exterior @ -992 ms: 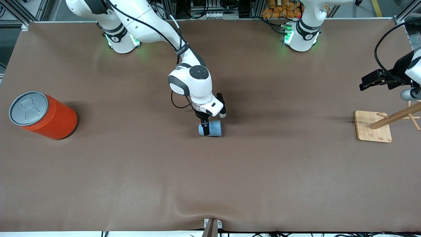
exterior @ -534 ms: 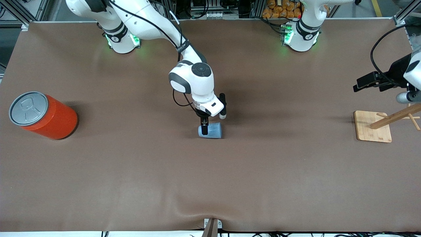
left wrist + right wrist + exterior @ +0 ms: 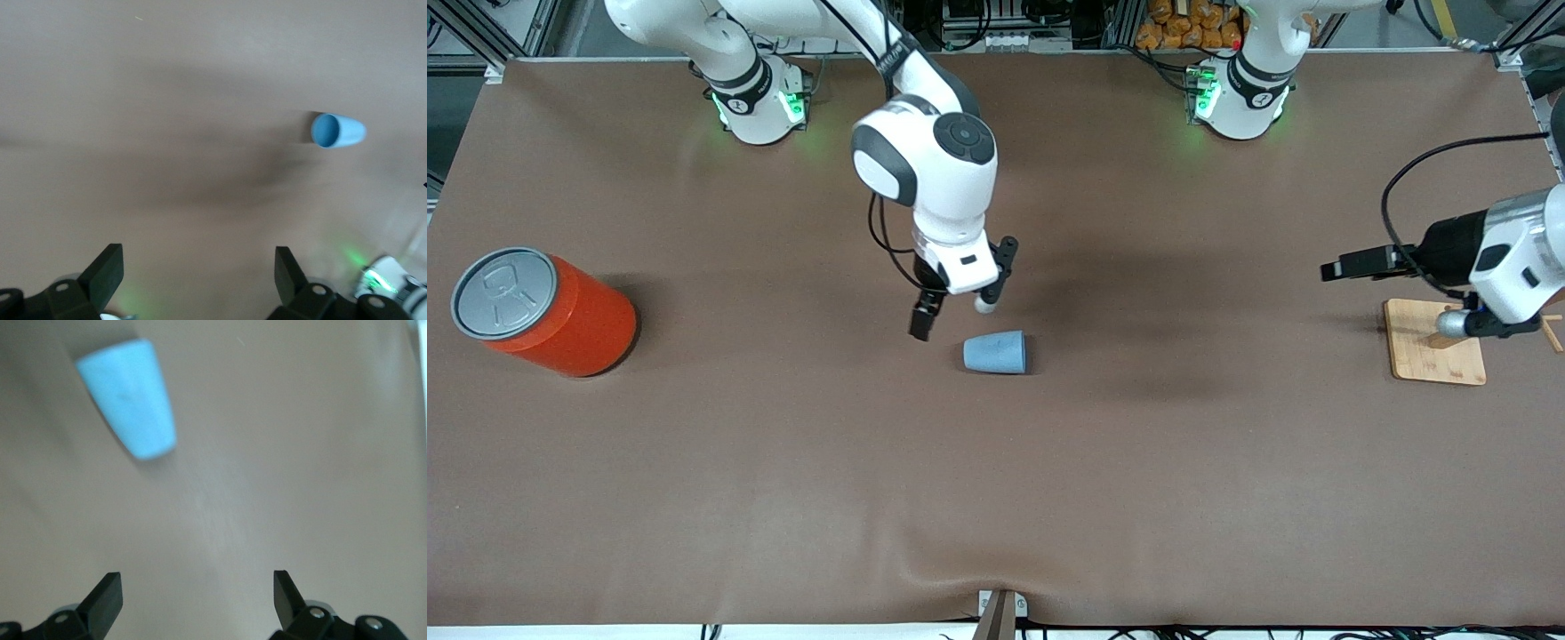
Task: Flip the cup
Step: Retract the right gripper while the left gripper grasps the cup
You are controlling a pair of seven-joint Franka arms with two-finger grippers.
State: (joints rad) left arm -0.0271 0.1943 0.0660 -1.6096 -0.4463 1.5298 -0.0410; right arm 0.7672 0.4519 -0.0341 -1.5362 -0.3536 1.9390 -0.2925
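Note:
The light-blue cup (image 3: 996, 352) lies on its side on the brown table mid-table, with its wide mouth toward the left arm's end. It also shows in the right wrist view (image 3: 130, 397) and in the left wrist view (image 3: 338, 131), where its darker inside faces the camera. My right gripper (image 3: 953, 313) hangs open and empty above the table beside the cup, toward the right arm's end; its jaws (image 3: 195, 583) are wide apart. My left gripper (image 3: 1336, 268) is open and empty (image 3: 198, 260), held in the air near the wooden stand, pointing toward the cup.
A large orange can (image 3: 543, 311) with a grey pull-tab lid stands at the right arm's end of the table. A wooden stand on a square base (image 3: 1432, 354) sits at the left arm's end, partly under the left arm.
My right gripper has risen off the cup toward the right arm's end. The cup stays lying on its side. The left arm has swung in toward the middle.

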